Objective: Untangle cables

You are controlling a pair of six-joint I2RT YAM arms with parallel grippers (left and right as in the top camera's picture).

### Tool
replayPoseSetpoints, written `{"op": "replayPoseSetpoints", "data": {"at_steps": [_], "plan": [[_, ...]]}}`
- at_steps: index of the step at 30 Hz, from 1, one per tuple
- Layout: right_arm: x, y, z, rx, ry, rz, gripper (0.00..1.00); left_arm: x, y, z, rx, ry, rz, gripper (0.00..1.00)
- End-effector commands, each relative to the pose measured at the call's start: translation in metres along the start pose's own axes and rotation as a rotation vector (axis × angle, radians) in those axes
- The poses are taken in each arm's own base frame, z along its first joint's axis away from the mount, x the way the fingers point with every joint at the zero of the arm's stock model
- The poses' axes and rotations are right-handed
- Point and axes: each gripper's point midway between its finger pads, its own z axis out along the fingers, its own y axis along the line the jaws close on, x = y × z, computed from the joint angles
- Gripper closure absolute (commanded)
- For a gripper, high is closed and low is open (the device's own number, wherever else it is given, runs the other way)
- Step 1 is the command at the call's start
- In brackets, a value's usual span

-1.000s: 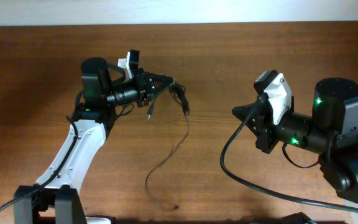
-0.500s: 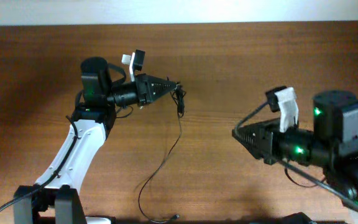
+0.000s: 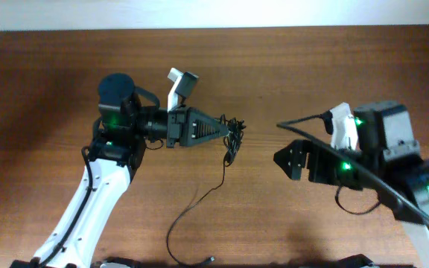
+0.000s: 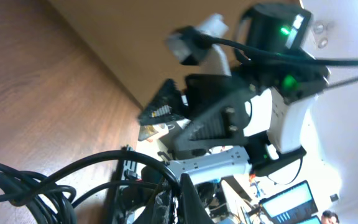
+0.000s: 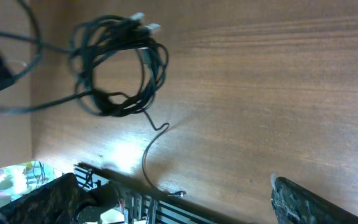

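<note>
Black cables (image 3: pixel 235 132) pinched in left tool (image 3: pixel 226 128); right tool (image 3: pixel 284 158) wide apart, holding nothing

The left gripper (image 3: pixel 227 131) reaches rightward, clamped tight on the cables (image 3: pixel 234 135). The right gripper (image 5: pixel 171 183) faces it, jaws spread wide.

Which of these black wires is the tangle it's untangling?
Above the wooden table, find the left gripper, a pointed wedge. The cables hang bunched at its tip, one strand trailing toward the near edge; they are much thinner than the robot's own cords.
</note>
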Motion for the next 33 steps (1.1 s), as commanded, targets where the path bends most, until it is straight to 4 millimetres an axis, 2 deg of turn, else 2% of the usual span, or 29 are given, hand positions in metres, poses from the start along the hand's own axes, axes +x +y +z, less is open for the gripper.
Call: {"op": "replayPoseSetpoints", "data": {"at_steps": [1, 3, 8, 12, 14, 16, 19, 21, 23, 25, 26, 28, 29, 30, 32, 33], "plan": [[-0.010, 0.006, 0.015, -0.037, 0.031, 0.017, 0.01, 0.007, -0.027, -0.001, 0.036, 0.037, 0.072, 1.00], [-0.014, 0.019, 0.020, -0.109, 0.044, -0.029, 0.00, 0.008, -0.037, -0.002, 0.036, 0.036, 0.101, 1.00], [-0.024, 0.028, 0.019, -0.151, 0.004, -0.085, 0.01, 0.006, -0.061, -0.003, 0.037, 0.032, 0.267, 1.00], [-0.018, 0.049, 0.027, -0.200, 0.019, -0.153, 0.02, -0.005, -0.060, -0.006, -0.001, -0.023, 0.307, 1.00], [-0.010, 0.057, 0.035, -0.213, 0.052, -0.183, 0.04, -0.024, -0.057, -0.017, -0.053, -0.114, 0.218, 1.00], [-0.006, 0.062, 0.041, -0.194, 0.055, -0.223, 0.11, -0.035, -0.056, -0.028, -0.078, -0.173, 0.138, 1.00], [-0.004, 0.063, 0.045, -0.167, 0.045, -0.249, 0.11, -0.045, -0.051, -0.042, -0.111, -0.242, 0.070, 1.00], [-0.001, 0.069, 0.047, -0.169, 0.043, -0.278, 0.11, -0.064, -0.044, -0.050, -0.139, -0.362, -0.010, 1.00], [0.010, 0.075, 0.048, -0.178, 0.074, -0.301, 0.12, -0.072, -0.042, -0.054, -0.149, -0.414, -0.037, 1.00], [0.030, 0.069, 0.049, -0.146, 0.149, -0.287, 0.12, -0.076, -0.041, -0.056, -0.156, -0.438, -0.036, 1.00], [0.032, 0.068, 0.050, -0.139, 0.156, -0.290, 0.11, -0.078, -0.040, -0.057, -0.160, -0.452, -0.036, 1.00], [0.014, 0.056, 0.058, 0.047, 0.007, -0.333, 0.11, -0.084, -0.037, -0.061, -0.163, -0.500, -0.093, 1.00], [-0.004, 0.049, 0.060, 0.184, -0.148, -0.296, 0.12, -0.086, -0.035, -0.062, -0.137, -0.524, -0.212, 1.00], [-0.009, 0.051, 0.061, 0.218, -0.217, -0.299, 0.20, -0.088, -0.035, -0.064, -0.128, -0.543, -0.258, 1.00], [-0.004, 0.065, 0.075, 0.206, -0.279, -0.355, 0.30, -0.097, -0.031, -0.075, -0.121, -0.616, -0.337, 1.00], [0.002, 0.059, 0.087, 0.225, -0.281, -0.373, 0.30, -0.100, -0.029, -0.083, -0.110, -0.651, -0.396, 1.00]]}}
